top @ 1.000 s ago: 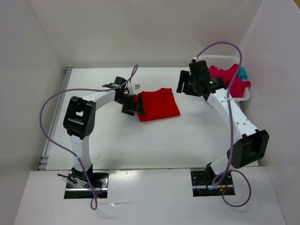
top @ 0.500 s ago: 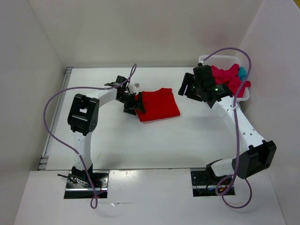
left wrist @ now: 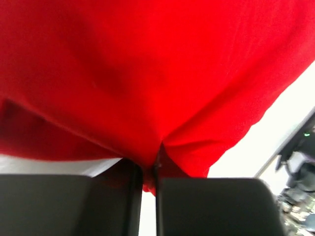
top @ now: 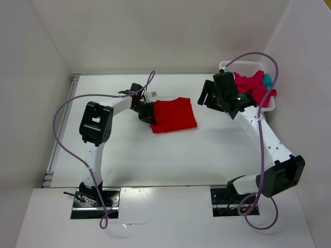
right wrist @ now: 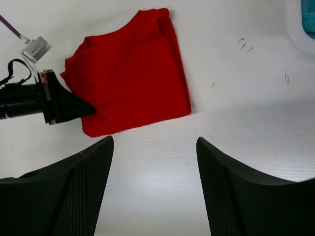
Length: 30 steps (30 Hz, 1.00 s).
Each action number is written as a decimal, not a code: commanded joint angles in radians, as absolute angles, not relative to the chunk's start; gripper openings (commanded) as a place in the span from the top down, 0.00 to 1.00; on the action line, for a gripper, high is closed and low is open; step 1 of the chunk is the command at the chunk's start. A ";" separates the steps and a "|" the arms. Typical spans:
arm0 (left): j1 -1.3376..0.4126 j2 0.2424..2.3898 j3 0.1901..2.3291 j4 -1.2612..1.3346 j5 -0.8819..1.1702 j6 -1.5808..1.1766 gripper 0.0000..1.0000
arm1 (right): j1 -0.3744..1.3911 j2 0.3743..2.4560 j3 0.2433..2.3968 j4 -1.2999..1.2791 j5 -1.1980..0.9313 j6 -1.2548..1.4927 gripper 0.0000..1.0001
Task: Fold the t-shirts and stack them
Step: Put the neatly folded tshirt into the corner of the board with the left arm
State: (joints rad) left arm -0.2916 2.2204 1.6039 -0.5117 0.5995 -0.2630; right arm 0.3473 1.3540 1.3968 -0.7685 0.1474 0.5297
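Step in hand, as judged: the left gripper (top: 149, 113) takes the left edge of the red shirt (top: 175, 114) to pull the whole shirt across the table. The shirt lies partly folded, roughly rectangular, flat at the centre of the table (top: 155, 155). It is well apart from the basket (top: 272, 106) at far right, which holds the pink shirt (top: 248, 85) and the teal shirt (top: 267, 79). The left gripper's fingers (left wrist: 98, 206) are pressed almost together and pinch a ridge of red cloth. To do the step well, confirm that the pinch holds every layer at that edge, not the top one alone. Lift only enough to clear the table, carry the shirt to the table's back left corner, and lay it down flat before releasing. The right gripper (right wrist: 153, 147) hangs with fingers spread and empty, above the table between the red shirt and the basket. Only the left wrist view shows cloth drawn in between the fingers; the number of layers cannot be told. The right wrist view shows the shirt's outline and its uneven left corner. Only the top view shows both arms and the basket's full load.
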 commanded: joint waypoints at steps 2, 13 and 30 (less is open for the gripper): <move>-0.212 2.220 1.614 -0.517 0.382 -0.100 1.00 | 0.356 1.315 1.414 -0.761 0.183 0.517 0.27; 0.076 2.207 1.727 -0.571 0.276 0.100 1.00 | 0.356 1.315 1.385 -0.730 0.192 0.474 0.27; 0.317 2.474 2.195 -0.652 0.025 0.422 1.00 | 0.383 1.428 1.493 -0.770 0.169 0.434 0.27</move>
State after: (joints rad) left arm 0.2939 2.4271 2.1204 -0.6308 0.0799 0.3431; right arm 0.3614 1.4170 1.4384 -0.7700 0.1616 0.4500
